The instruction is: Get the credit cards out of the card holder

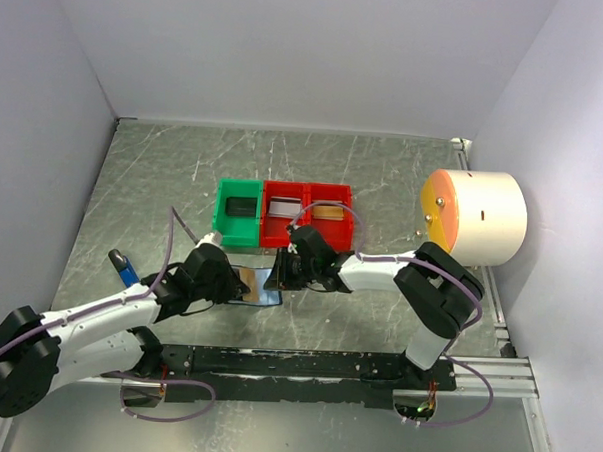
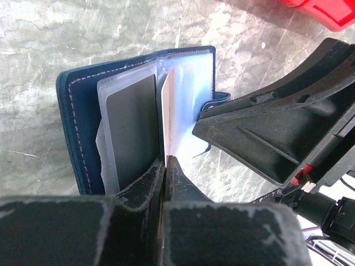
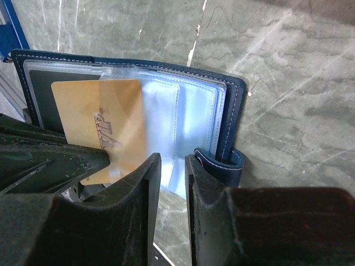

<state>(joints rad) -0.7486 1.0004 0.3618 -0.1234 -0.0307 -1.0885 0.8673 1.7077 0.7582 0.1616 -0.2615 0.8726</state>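
Slipping of the card: the thin gold-tan plastic card [image 3: 100,127] is pinched only at its lower edge, so it could be dropped by the left gripper [image 2: 165,162] if it is pulled too fast.
Dragging of the holder: the small dark navy-blue folding card holder [image 3: 236,111] could be pulled along the grey marbled desk [image 3: 277,66] with the card if the pocket is tight.
Bending: the clear plastic pockets [image 3: 161,111] could be creased, or the card bent, if the pull is made sideways.
Wrong card: the flat dark grey card [image 2: 133,127] sits in the next pocket, just beside the pinched one, and could be knocked loose.
Bumping: the two grippers are very near each other over the holder and could be knocked together.
Left gripper: clenched on the edge of the gold-tan card, which looks partly out of its pocket.
Right gripper [image 3: 172,166]: partly open, with its fingers at the edge of a clear pocket page, just beside the little snap tab [image 3: 219,163].
Left arm: stretched forward and inward, low over the desk.
Right arm: folded at the elbow and pointed inward towards the left arm.
Holder's place: laid open on the desk between the grippers, in front of the green plastic bin [image 1: 222,223] and the red plastic bins [image 1: 283,188].
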